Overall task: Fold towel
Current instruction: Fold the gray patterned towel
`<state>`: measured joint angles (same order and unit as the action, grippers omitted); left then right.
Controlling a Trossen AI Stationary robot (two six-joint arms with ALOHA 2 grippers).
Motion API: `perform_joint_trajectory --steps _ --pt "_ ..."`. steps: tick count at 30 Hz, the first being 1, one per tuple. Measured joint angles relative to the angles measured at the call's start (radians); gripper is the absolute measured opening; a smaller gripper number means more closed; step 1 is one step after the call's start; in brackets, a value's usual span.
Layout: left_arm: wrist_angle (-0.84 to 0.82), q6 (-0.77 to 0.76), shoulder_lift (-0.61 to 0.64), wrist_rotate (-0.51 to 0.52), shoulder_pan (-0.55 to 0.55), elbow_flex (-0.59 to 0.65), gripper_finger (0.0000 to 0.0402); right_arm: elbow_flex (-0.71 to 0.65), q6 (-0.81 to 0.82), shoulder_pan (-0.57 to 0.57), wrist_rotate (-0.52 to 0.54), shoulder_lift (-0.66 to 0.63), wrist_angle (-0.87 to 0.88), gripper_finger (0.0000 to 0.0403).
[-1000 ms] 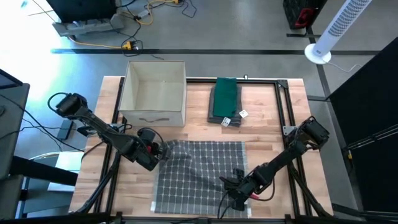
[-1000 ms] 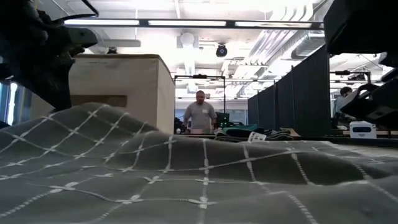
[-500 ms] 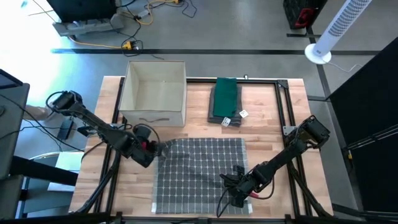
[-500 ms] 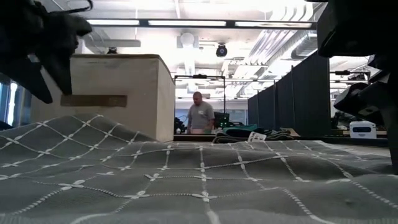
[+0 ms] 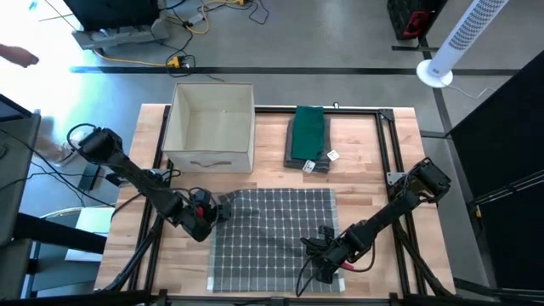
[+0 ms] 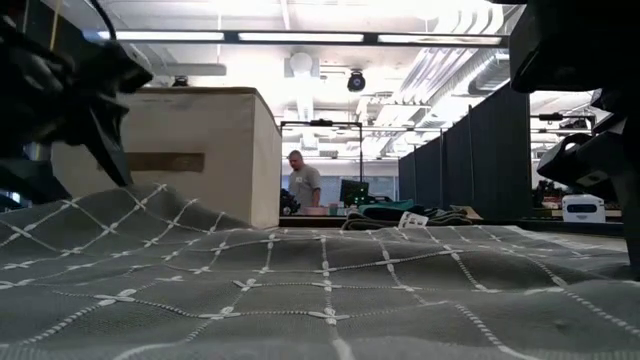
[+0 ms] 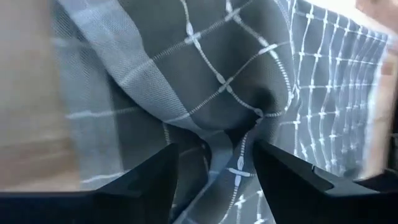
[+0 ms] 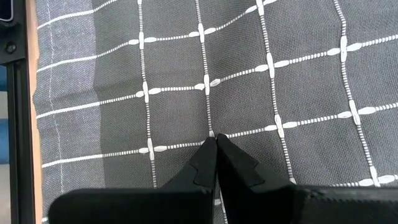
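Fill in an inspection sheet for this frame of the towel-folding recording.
Surface: wooden table, black frame rails.
Job's things: grey checked towel spread at the front, bunched at its far left corner.
Clutter: open beige box; green folded cloth with a tag.
Grippers: left gripper open at the bunched corner, cloth between its fingers; right gripper shut, tips on the towel near its front right.
Cables: yellow and dark leads on the floor beyond the table.
Surroundings: white tower fan; a person far behind.
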<state>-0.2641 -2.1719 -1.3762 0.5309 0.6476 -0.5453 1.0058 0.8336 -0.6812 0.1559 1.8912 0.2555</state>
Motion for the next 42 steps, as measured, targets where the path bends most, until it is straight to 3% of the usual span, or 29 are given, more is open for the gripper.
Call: perform_joint_trajectory --steps 13,33,42 --pt "0.019 0.000 -0.066 0.013 -0.033 0.017 0.0193 0.000 0.005 0.000 0.015 0.000 -0.001 0.0000" --pt "-0.031 0.014 -0.077 0.017 -0.032 0.013 0.0011 0.001 0.030 0.001 0.035 0.000 -0.002 0.0000" --pt "-0.051 0.057 -0.031 0.007 -0.021 0.013 0.0000 0.001 0.029 0.001 0.035 0.000 -0.002 0.0000"
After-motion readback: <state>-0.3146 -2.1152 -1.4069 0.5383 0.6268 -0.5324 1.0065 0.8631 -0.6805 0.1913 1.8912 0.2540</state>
